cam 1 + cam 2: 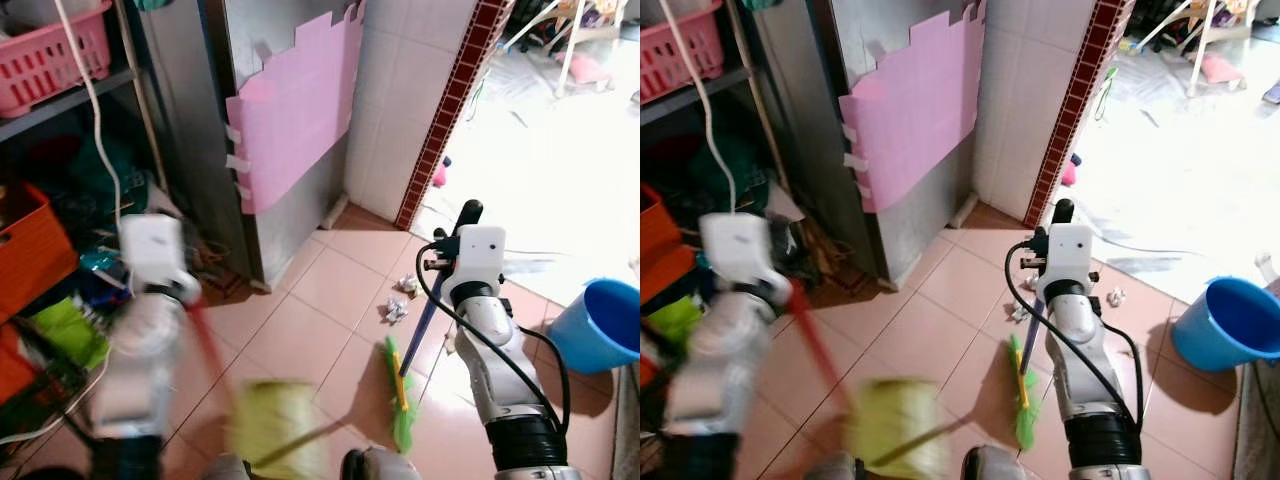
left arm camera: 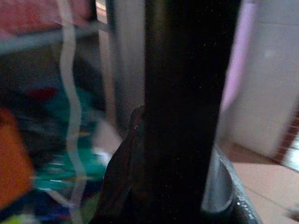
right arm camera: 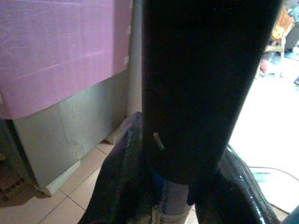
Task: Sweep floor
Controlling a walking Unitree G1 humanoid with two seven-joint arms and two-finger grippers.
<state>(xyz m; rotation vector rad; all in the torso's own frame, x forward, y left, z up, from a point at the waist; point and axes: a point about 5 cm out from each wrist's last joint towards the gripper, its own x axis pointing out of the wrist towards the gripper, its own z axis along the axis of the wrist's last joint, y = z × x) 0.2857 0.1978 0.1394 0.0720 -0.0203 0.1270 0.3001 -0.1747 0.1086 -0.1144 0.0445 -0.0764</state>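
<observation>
My right gripper point(image 1: 447, 258) is shut on the broom's dark handle point(image 1: 426, 310), near its black top end. The green broom head point(image 1: 400, 395) rests on the pink tiles just below and in front of crumpled paper scraps point(image 1: 397, 310). In the right wrist view its fingers point(image 3: 117, 186) clasp the black and blue tube point(image 3: 196, 93). My left gripper point(image 1: 183, 292), blurred, is shut on the red handle point(image 1: 208, 345) of a yellow-green dustpan point(image 1: 272, 425) held low over the floor. In the left wrist view a dark handle point(image 2: 182, 102) stands between the fingers point(image 2: 122, 177).
A blue bucket point(image 1: 598, 325) stands at the right. A metal cabinet with a pink sheet point(image 1: 295, 110) rises ahead. Cluttered shelves with a pink basket point(image 1: 50, 55) and an orange crate point(image 1: 30, 250) crowd the left. A tiled wall corner with a red border point(image 1: 450, 110) opens onto a bright room.
</observation>
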